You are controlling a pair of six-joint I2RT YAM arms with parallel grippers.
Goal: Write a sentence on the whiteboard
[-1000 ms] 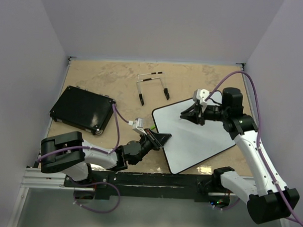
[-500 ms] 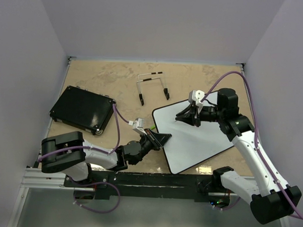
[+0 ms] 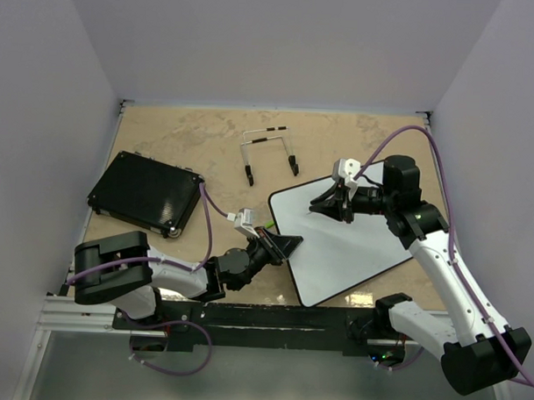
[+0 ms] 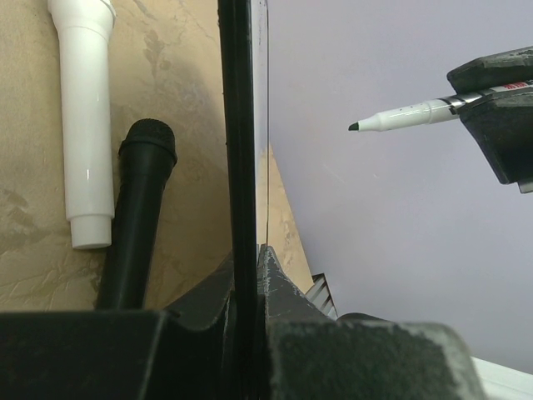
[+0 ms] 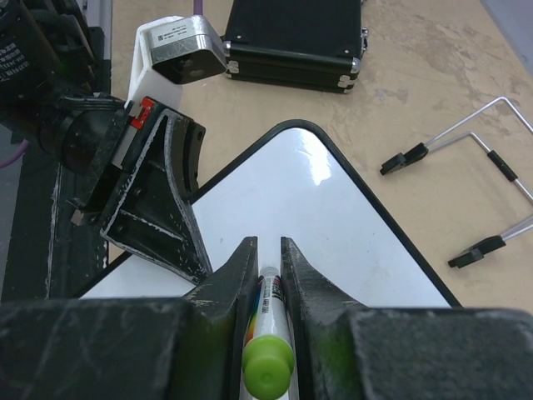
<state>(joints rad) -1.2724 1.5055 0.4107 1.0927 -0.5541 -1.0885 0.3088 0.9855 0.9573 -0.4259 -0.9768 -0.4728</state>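
The whiteboard (image 3: 353, 242) is held up at an angle over the tan table, white and glossy in a thin black frame. No sentence shows on its face. My left gripper (image 3: 292, 245) is shut on the board's left edge; in the left wrist view its jaws (image 4: 248, 258) pinch the black frame (image 4: 236, 125). My right gripper (image 3: 321, 204) hangs over the board's upper left part, shut on a green-ended marker (image 5: 268, 362). The marker's uncapped tip (image 4: 356, 126) hovers just off the white surface (image 5: 333, 225).
A black textured case (image 3: 144, 194) lies at the left. A wire stand (image 3: 269, 152) lies behind the board. Beside the board's clamped edge lie a white cylinder (image 4: 83, 125) and a black round-tipped stick (image 4: 137, 217).
My right gripper has moved left and slightly nearer with the marker, further over the board. The left arm and the board have not moved.
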